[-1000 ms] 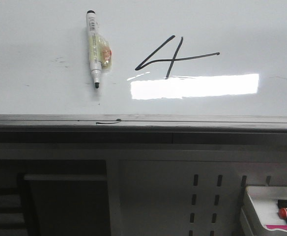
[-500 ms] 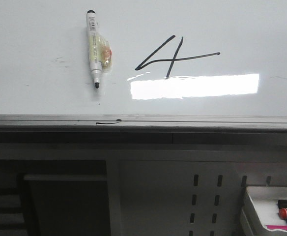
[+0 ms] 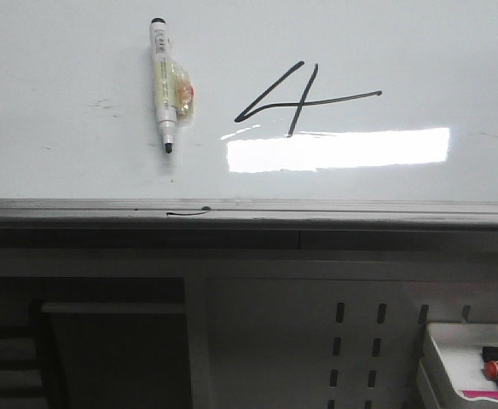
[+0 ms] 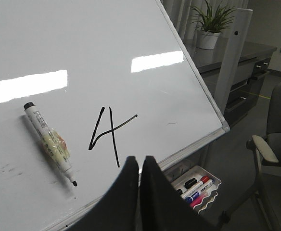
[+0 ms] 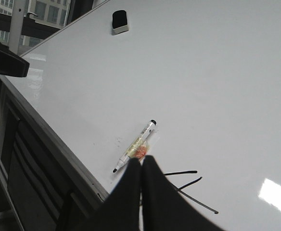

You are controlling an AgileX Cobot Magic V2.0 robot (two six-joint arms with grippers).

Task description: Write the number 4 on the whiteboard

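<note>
Black strokes of the number 4 [image 3: 296, 98] sit complete on the whiteboard [image 3: 61, 68], just right of the uncapped marker [image 3: 165, 83]. Judging the writing done, the sensible step is keeping both arms clear. Left hand [image 4: 139, 166] and right hand [image 5: 141, 168] are clenched, empty. The numeral slants rightward, crossbar stretching away from the marker.

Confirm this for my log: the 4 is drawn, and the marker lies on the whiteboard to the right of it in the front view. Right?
Not quite. The marker lies to the left of the 4, not the right, as the front view shows. The rest holds: the 4 is drawn and the marker lies on the whiteboard.
</note>
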